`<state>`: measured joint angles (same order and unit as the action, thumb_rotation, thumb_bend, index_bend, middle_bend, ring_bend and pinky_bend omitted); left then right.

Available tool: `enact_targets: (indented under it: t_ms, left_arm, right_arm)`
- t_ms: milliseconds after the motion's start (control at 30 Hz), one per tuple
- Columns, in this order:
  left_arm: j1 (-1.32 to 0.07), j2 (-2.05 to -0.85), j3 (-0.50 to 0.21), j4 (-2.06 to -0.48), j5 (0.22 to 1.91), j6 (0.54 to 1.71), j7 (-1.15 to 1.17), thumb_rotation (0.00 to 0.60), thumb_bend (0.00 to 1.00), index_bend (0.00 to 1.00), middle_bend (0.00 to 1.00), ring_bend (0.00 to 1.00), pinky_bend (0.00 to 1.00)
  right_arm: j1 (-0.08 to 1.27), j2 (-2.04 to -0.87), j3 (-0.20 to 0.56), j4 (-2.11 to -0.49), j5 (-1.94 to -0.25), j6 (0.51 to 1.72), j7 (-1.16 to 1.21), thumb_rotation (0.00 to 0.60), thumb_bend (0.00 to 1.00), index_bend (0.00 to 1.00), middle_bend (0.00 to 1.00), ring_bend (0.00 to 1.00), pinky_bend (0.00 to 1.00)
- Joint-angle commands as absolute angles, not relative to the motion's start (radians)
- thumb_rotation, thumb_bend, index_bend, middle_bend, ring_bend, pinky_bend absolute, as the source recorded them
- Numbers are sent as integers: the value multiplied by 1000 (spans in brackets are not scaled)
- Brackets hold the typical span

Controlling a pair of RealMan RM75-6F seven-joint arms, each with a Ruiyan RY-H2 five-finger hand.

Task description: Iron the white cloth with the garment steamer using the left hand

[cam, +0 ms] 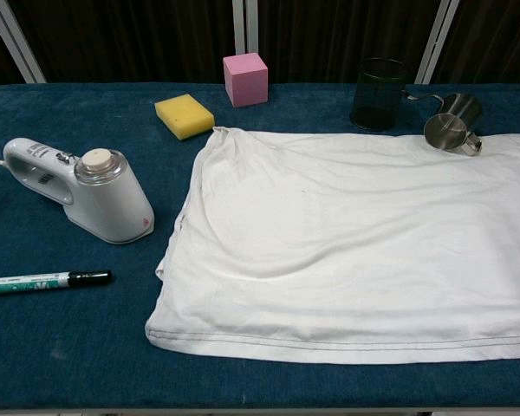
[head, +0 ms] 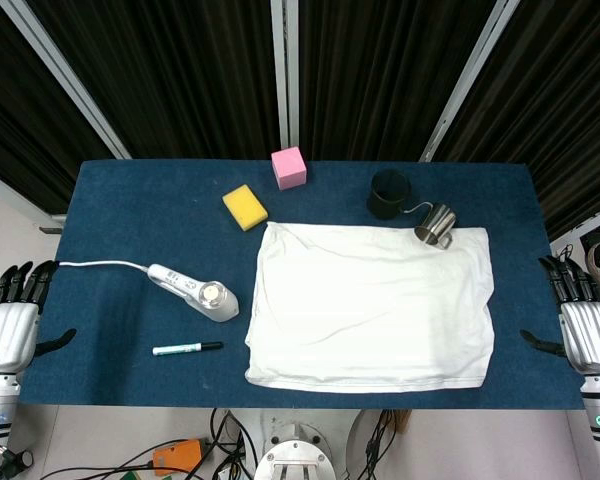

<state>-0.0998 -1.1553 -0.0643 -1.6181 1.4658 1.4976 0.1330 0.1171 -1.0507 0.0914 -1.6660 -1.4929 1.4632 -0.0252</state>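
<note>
You have a soft, matt white cloth [cam: 347,243] with gentle creases lying on the bench's [cam: 69,347] matt blue fabric cover. Your steamer [cam: 87,191] is smooth, glossy white plastic; the cup [cam: 451,126] is shiny metal; the sponge [cam: 184,115] looks porous.

There's green print along the marker [cam: 43,281] barrel and small dark marks on the steamer [cam: 78,188] handle, but none of it can be made out.
</note>
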Motion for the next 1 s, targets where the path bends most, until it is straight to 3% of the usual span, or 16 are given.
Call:
enact_targets:
  t_ms: [33,367,667,1000]
  left_arm:
    - [-102,-1157,-65,-1619,1465,1493,133,600,67,61,99,19,0]
    - [-173,-1153,-90,-1627,1518,1448,158,600,104,96,112,39,0]
    - [-348,-1155,-103,-1626,1573,1233,283,600,148,200,168,88,0]
    - [-494,-1195,-120,-1636,1453,991,418,600,145,234,234,140,0]
  right_arm:
    - [121,-1054,91,-1661,-1493,1458,-23,600,169,58,125,30,169]
    - [130,-1039,70,-1663,-1508,1421,-17,600,171,61,126,29,169]
    - [155,-994,30,-1702,-1482,1303,-19,600,170,61,108,7,169]
    - [158,-1007,9,-1685,-1476,1271,-29,600,170,70,109,4,127]
